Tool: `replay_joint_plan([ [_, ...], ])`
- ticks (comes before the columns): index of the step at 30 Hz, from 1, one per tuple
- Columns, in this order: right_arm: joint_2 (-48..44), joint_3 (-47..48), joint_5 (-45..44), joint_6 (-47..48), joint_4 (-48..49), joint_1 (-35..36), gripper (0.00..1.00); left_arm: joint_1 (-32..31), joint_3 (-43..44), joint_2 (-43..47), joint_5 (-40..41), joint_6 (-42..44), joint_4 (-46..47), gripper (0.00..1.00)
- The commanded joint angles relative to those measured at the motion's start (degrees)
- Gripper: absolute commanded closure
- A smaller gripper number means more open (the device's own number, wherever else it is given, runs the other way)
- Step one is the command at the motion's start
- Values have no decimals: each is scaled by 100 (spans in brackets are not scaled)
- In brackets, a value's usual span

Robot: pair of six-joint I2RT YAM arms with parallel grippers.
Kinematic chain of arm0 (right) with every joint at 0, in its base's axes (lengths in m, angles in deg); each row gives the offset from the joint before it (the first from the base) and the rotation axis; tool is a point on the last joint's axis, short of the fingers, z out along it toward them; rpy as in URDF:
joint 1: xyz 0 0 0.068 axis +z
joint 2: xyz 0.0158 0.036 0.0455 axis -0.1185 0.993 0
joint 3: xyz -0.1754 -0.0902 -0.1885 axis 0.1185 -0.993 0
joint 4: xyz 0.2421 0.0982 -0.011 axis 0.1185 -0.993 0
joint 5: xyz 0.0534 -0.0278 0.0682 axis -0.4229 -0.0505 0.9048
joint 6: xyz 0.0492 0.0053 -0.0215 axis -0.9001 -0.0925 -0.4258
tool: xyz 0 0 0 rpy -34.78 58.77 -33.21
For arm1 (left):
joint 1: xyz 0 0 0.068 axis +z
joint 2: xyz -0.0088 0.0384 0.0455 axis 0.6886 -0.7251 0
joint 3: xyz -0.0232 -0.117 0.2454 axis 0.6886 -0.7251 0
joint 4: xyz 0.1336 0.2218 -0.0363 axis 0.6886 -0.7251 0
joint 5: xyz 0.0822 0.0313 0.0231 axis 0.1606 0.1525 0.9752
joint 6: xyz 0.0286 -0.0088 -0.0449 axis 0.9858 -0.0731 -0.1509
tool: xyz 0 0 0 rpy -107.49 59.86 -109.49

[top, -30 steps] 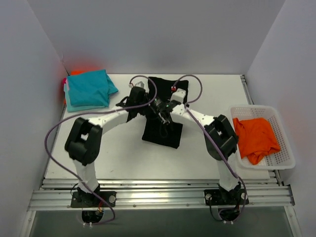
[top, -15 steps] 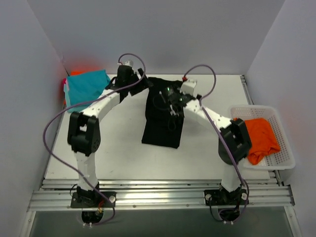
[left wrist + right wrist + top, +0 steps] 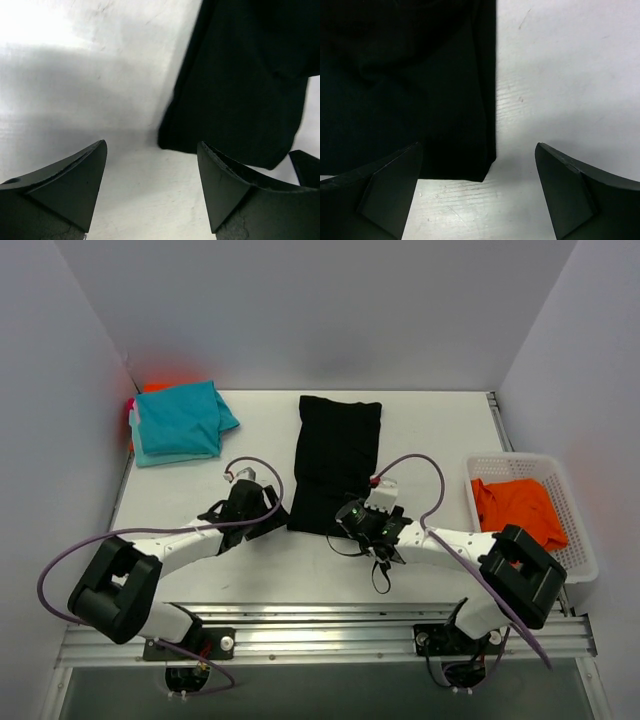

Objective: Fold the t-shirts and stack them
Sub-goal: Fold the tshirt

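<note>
Black t-shirt (image 3: 338, 465) was seen folded long; left gripper (image 3: 264, 517) and right gripper (image 3: 352, 521) were found open, empty, at its six o'clock corners. One layer alone could be pinched, spoiling the fold.

A white table (image 3: 440, 440) fills the enclosure, shut in by three plain pale-grey panels: a back wall (image 3: 320, 310), a left wall (image 3: 50, 440) and a right wall (image 3: 590, 390). Silver aluminium rails (image 3: 320, 635) run along the near edge of the table, with a dark grey floor (image 3: 320, 690) below them. The light is even and soft. In the left wrist view the tabletop shows faint scratches and a bright glare.
</note>
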Motion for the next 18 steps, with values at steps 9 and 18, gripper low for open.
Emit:
replay_joint_plan([
  [9, 1330, -61, 78, -557, 805, 102, 14, -329, -284, -1072, -69, -552, 1956, 22],
  [18, 1463, -52, 16, -565, 718, 58, 43, -320, -73, -1433, -342, -552, 2090, 29],
])
